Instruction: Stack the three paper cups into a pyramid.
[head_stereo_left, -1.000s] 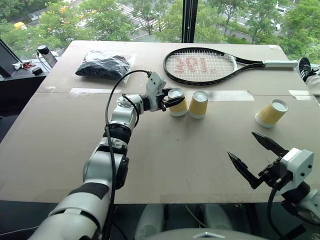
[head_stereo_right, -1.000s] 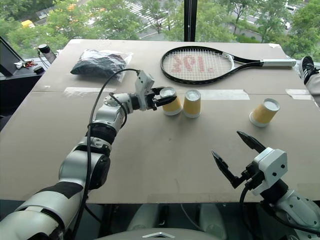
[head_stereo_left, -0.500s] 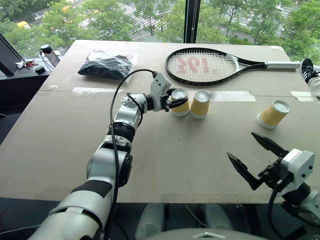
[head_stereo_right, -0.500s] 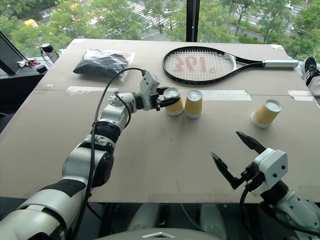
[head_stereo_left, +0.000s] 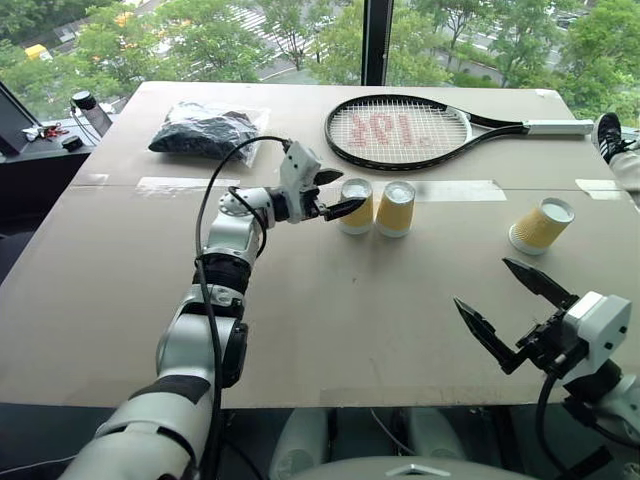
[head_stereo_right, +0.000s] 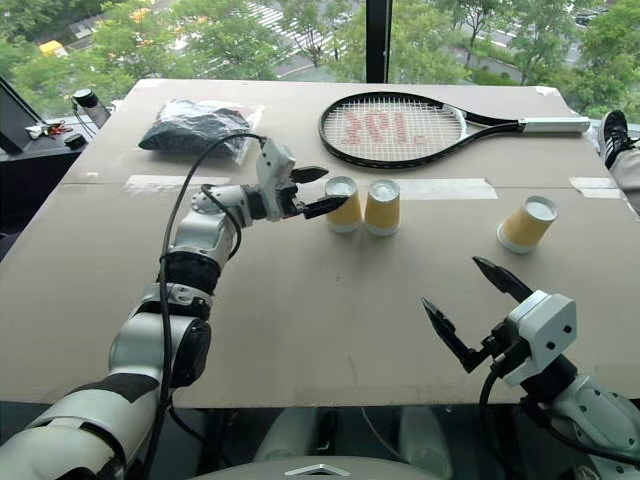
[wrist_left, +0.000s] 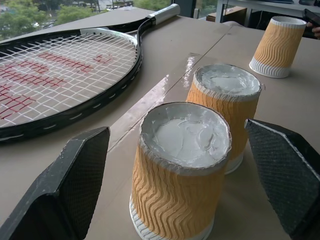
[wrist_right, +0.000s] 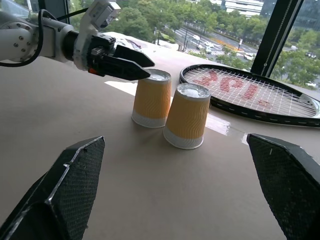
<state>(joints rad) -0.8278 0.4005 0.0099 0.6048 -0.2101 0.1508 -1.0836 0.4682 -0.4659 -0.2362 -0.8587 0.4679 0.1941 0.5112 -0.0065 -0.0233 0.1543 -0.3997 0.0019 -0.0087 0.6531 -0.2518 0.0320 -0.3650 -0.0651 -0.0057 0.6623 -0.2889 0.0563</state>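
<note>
Table (head_stereo_left: 330, 330) carries racket (head_stereo_left: 400, 132) at far side, dark bag (head_stereo_left: 205, 130) far left. Two cups upside down, side by side mid-table: left cup (head_stereo_left: 355, 205), middle cup (head_stereo_left: 397, 208). Third cup (head_stereo_left: 541, 225) apart, to the right, upside down too. Left fingers (head_stereo_left: 333, 193) wide open beside left cup, holding nothing. Right fingers (head_stereo_left: 505, 308) wide open, empty, near edge.
</note>
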